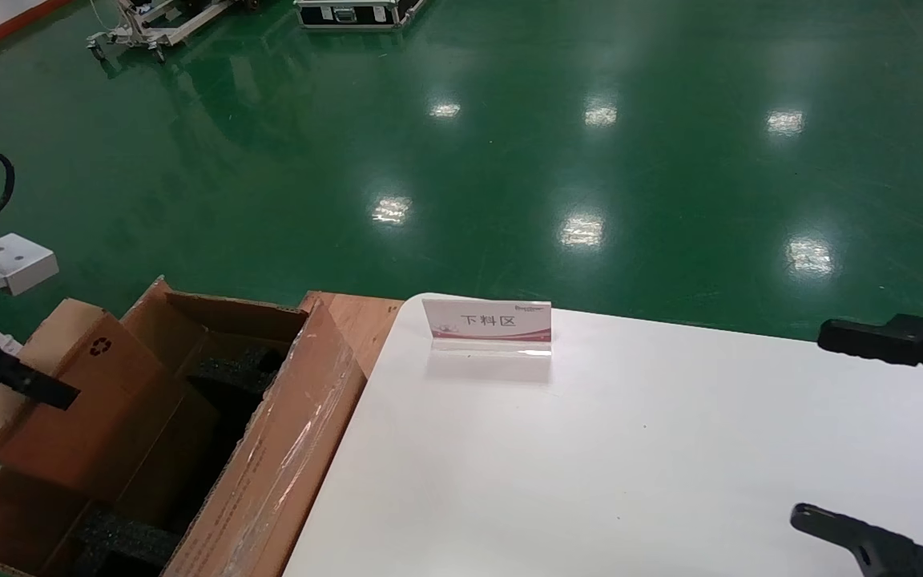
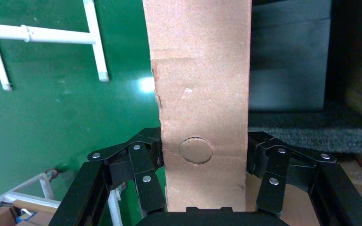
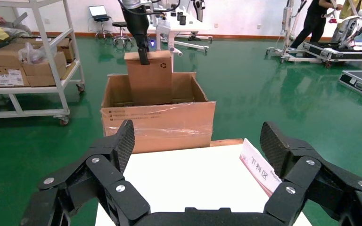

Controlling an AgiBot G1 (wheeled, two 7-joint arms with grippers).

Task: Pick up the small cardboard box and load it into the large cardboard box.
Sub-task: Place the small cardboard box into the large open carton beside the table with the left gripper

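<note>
The small cardboard box [image 1: 101, 401], pinkish-brown with a recycling symbol, stands upright with its lower part inside the open large cardboard box [image 1: 285, 449]. My left gripper [image 1: 41, 389] is shut on its upper edge. In the left wrist view the fingers [image 2: 141, 174] clamp both sides of the small cardboard box's narrow edge [image 2: 200, 94], with black foam [image 2: 311, 127] beyond. The right wrist view shows the small cardboard box [image 3: 151, 80] held by the left gripper [image 3: 143, 54] in the taped large cardboard box [image 3: 160, 127]. My right gripper [image 1: 838, 433] is open and empty over the white table.
A white-and-red sign [image 1: 487, 320] stands at the far edge of the white table [image 1: 590, 449]. Black foam blocks [image 1: 237, 369] line the large box. A brown board [image 1: 357, 316] lies between box and table. A shelf cart [image 3: 28, 70] stands on the green floor.
</note>
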